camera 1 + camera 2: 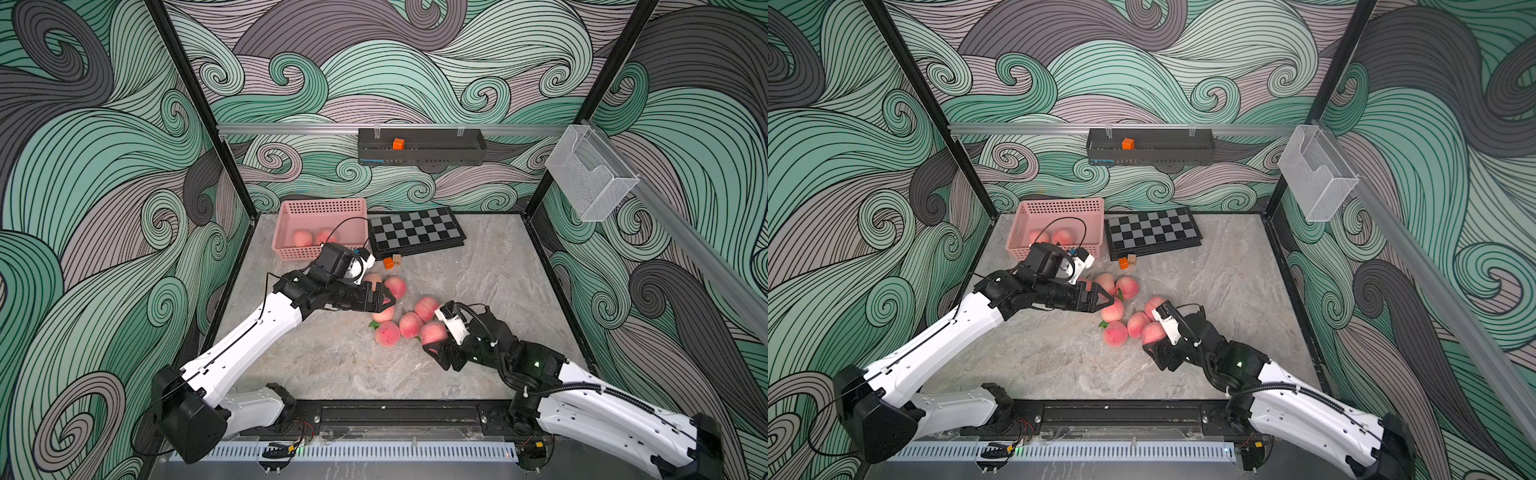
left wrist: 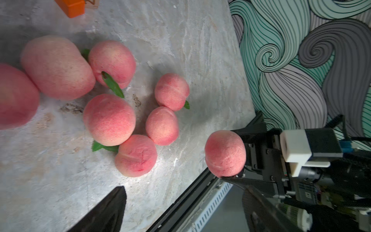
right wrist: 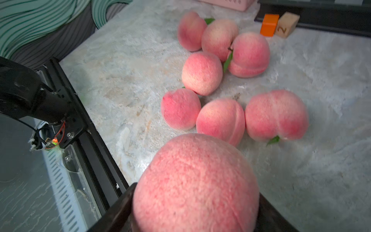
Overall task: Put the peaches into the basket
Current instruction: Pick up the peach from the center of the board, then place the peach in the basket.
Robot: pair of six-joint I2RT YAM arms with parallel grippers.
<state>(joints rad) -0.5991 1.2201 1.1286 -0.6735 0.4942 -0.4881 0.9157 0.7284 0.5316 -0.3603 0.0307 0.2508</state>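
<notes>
A: Which step is going on?
B: The right fingers (image 3: 120, 209) are clamping one peach (image 3: 195, 180). The left fingers (image 2: 108, 209) are hanging spread over the loose peaches (image 1: 410, 325) on the surface (image 1: 478, 270).
A: And next?
B: I'm guessing it's passing that peach to the left gripper, for the far basket (image 1: 286, 216), which is already holding two.

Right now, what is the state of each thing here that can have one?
Right gripper: shut on one pink peach.
Left gripper: open, holding nothing.
Pink plastic lattice basket: holds two peaches.
Seven other peaches: loose on the grey table.
Black slotted wall tray: holds an orange cube.
</notes>
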